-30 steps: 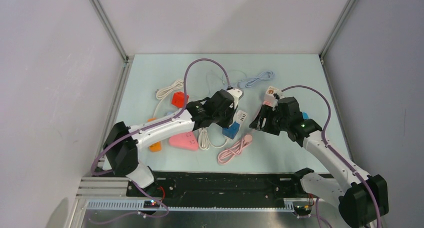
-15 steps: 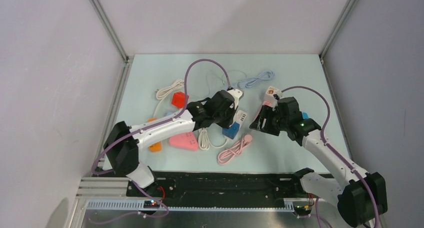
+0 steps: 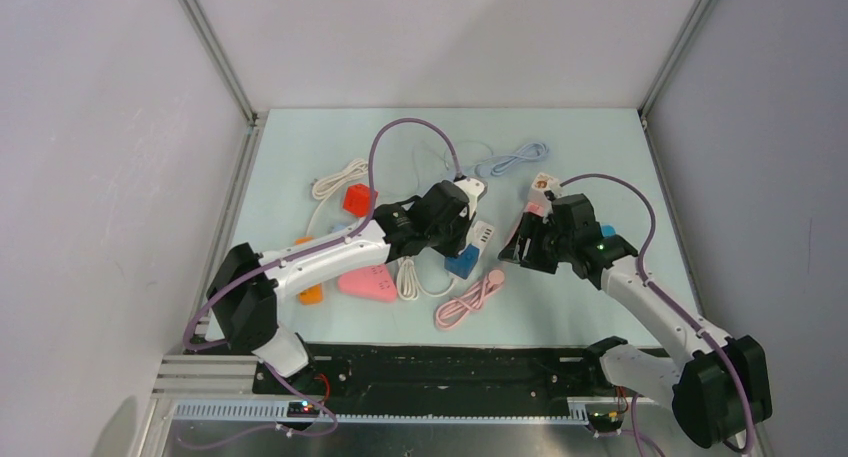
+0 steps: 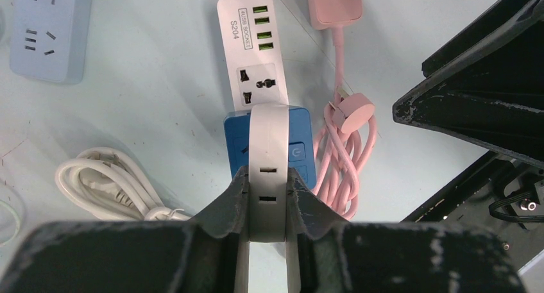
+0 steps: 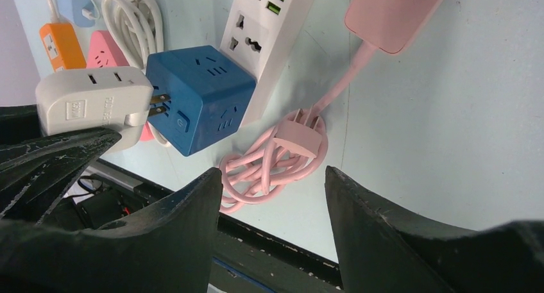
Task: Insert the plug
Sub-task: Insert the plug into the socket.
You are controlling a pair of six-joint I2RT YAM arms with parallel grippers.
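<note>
Left gripper (image 4: 267, 177) is clamped on the flat sides of the white plug adapter (image 4: 268, 133), whose prongs meet the blue cube socket (image 5: 199, 94) with metal showing. The adapter is likely light, rigid, slick plastic, and the cube may slide when pushed. Right gripper (image 5: 272, 174) hangs with jaws apart, empty, above the pink cable (image 5: 253, 168). Beyond lies the white USB strip (image 4: 253, 46). No containers show.
</note>
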